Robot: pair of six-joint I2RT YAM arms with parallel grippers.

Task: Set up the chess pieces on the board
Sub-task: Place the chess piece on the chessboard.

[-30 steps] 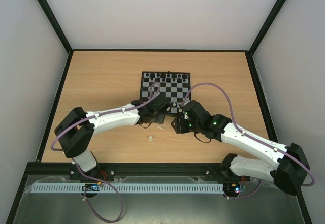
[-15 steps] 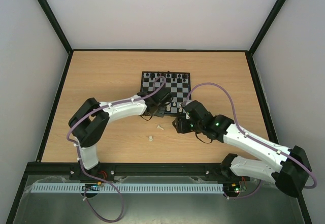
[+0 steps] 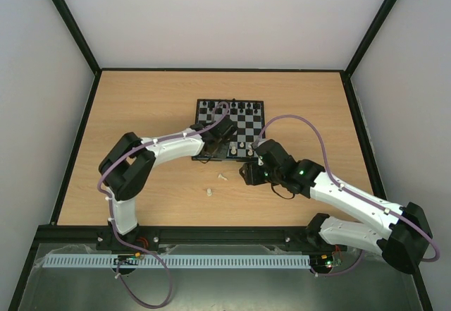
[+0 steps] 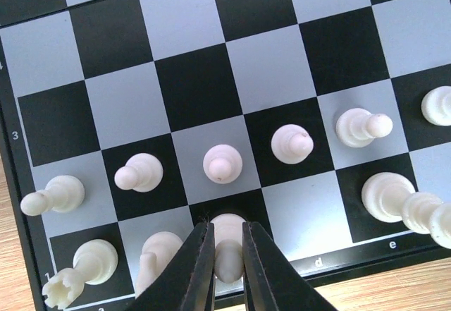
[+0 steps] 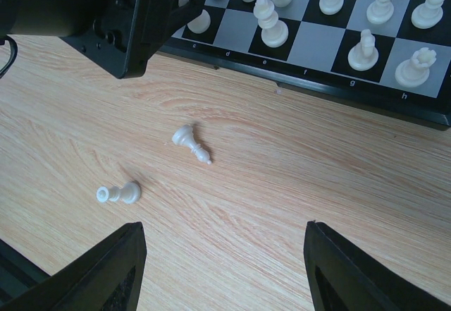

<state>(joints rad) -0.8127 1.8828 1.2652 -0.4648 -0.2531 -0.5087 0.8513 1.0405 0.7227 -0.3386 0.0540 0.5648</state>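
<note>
The board (image 3: 248, 123) lies at the table's middle, black pieces on its far rows and white chess pieces on its near rows. My left gripper (image 4: 227, 269) is shut on a white piece (image 4: 228, 254) and holds it upright over a black square in the board's near row (image 4: 190, 85). White pawns (image 4: 223, 164) stand in the row beyond it. My right gripper (image 5: 225, 269) is open and empty above bare wood. Two white pieces are in front of it: one (image 5: 190, 142) on its side near the board, another (image 5: 120, 194) upright farther left.
The left arm's black wrist (image 5: 127, 15) covers the board's near left corner in the right wrist view. The two loose pieces (image 3: 222, 178) (image 3: 209, 192) lie on the wood between the arms. Black rails edge the table.
My left gripper has moved a little at the board's near row, carrying the white piece. The right arm has barely moved.
</note>
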